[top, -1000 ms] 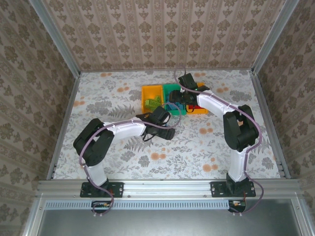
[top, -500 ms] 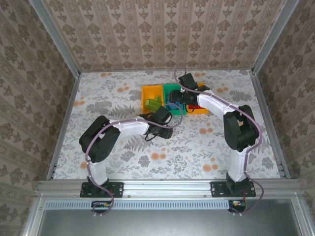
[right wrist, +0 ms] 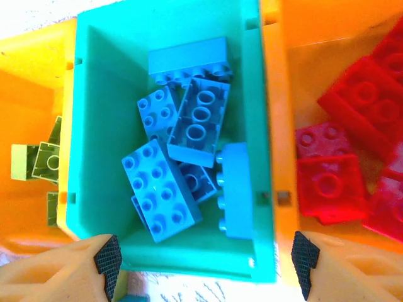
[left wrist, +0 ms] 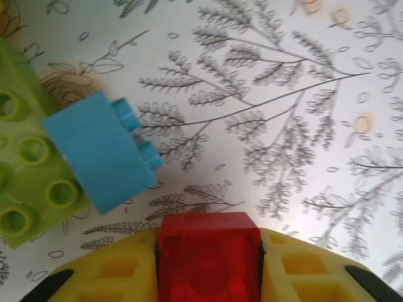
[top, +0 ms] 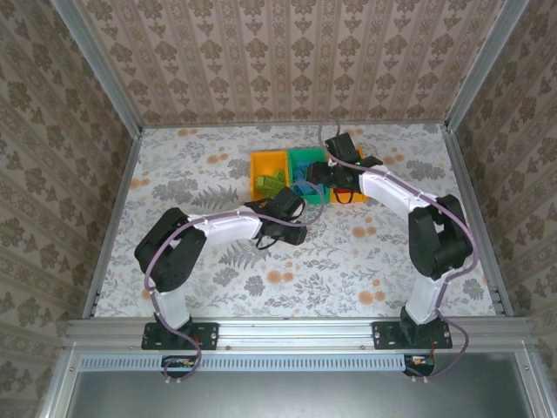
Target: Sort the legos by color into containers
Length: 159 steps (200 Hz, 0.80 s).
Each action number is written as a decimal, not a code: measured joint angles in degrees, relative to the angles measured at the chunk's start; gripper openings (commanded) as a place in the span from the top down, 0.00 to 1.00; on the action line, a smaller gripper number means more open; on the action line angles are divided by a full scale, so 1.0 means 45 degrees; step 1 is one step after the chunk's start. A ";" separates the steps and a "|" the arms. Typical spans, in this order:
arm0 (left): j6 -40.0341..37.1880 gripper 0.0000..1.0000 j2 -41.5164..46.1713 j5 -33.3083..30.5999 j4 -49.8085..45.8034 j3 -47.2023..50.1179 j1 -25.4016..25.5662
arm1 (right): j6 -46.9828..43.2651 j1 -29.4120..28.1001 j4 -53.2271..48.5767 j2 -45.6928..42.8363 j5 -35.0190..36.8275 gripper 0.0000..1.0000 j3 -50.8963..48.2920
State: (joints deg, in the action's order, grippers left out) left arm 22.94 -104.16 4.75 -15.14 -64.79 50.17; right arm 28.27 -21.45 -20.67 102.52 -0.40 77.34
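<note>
The left hand (left wrist: 208, 280) is clamped on a red brick (left wrist: 208, 242) close to the desk (left wrist: 302, 94), with a blue brick (left wrist: 94, 157) and a lime brick (left wrist: 28, 189) loose beside it — a low carry could knock them. Farther, the right hand (right wrist: 206, 261) hangs spread apart over the green bin (right wrist: 107, 94) — arms might clash there.

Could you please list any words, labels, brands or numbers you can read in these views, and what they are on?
None readable: the blue studded plastic bricks, green plastic bin and the red plastic brick gripped by the left end effector bear no legible text; any stud embossing is blurred.
</note>
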 measured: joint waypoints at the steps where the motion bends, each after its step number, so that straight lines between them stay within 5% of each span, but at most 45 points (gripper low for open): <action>1: -0.0005 0.69 0.0000 0.0019 -0.0015 -0.0058 0.0000 | 0.0000 0.0010 0.0015 -0.0039 0.0000 0.23 -0.0029; 55: -0.0199 0.67 -0.0563 0.1112 -0.0340 -0.4401 -0.0146 | 0.0024 0.1273 0.0568 -0.3211 0.0583 0.16 -0.2375; 102: -0.0461 0.66 -0.3871 0.3570 -0.1341 -0.9117 -0.0325 | 0.0194 0.2390 0.1457 -0.5469 0.2419 0.09 -0.4828; 159: 0.0563 0.63 -0.7820 0.4279 -0.1001 -1.3046 -0.1579 | 0.0044 0.2293 0.0539 -0.8082 0.2375 0.07 -0.7232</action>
State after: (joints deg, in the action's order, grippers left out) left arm 25.47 -139.35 24.01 -19.64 -123.50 43.07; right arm 28.47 -11.14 -18.24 66.15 10.28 44.80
